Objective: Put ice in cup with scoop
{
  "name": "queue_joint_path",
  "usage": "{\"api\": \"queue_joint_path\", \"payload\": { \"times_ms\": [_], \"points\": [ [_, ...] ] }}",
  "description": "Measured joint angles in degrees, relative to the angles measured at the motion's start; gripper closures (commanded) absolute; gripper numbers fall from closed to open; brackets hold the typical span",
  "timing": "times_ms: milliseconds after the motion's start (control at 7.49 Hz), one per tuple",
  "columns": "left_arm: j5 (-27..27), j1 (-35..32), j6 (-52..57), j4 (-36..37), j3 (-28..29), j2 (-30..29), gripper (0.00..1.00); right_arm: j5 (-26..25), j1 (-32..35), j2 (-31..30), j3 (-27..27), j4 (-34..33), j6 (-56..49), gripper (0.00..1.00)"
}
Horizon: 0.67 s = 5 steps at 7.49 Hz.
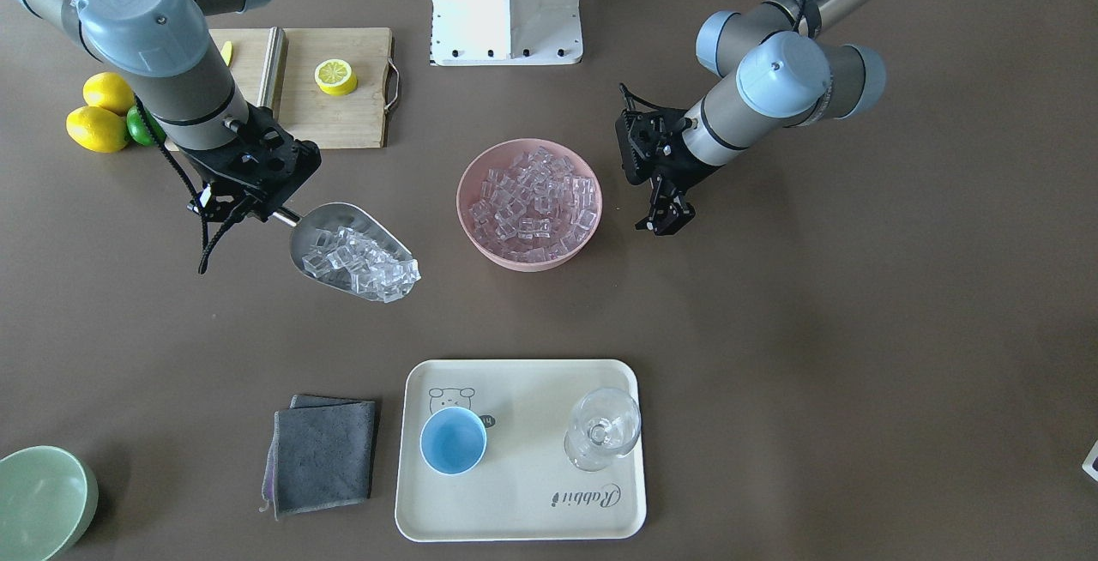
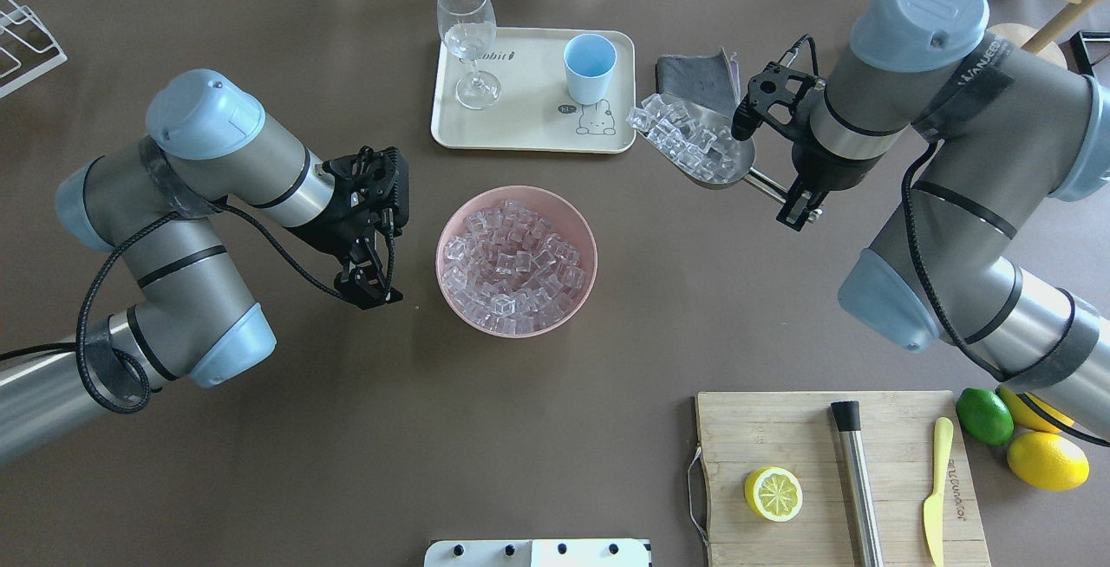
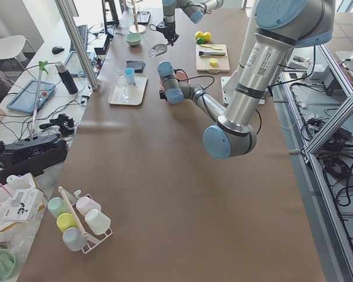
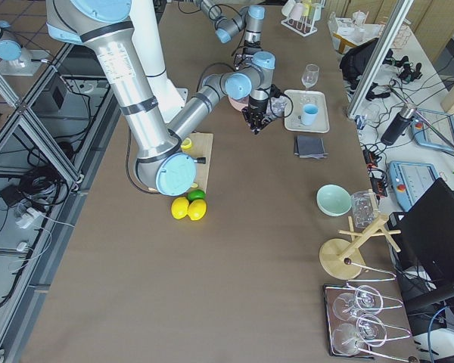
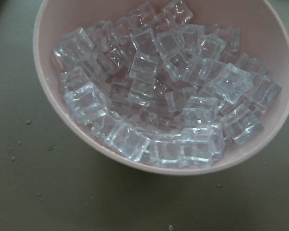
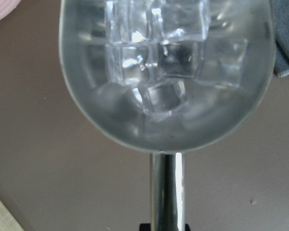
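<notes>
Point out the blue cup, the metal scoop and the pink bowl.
Small light-blue plastic cup [image 1: 453, 441]: exterior front-facing view, inside bottom.
Shiny silver metal scoop [image 1: 331, 216]: exterior front-facing view, bare trough wall.
Round pink plastic bowl [image 1: 527, 265]: exterior front-facing view, outer wall nearest the camera.

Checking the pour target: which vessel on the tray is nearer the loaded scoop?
The light-blue cup; the clear stemmed glass stands at the tray's opposite end from the scoop.
</notes>
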Motion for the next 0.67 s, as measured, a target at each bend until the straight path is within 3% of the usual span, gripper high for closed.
{"api": "queue_joint_path", "payload": {
  "times_ms": [267, 668],
  "points": [
    [0.3, -2.7, 1.5, 3.7, -0.9, 2.2, 0.01, 0.8, 1.6, 0.3, -0.8, -0.7, 3.0, 1.0],
    [7.3, -6.8, 1.0, 6.5, 0.9, 3.7, 0.01, 1.8, 3.0, 4.0, -4.9, -1.4, 7.2, 1.0]
  ]
}}
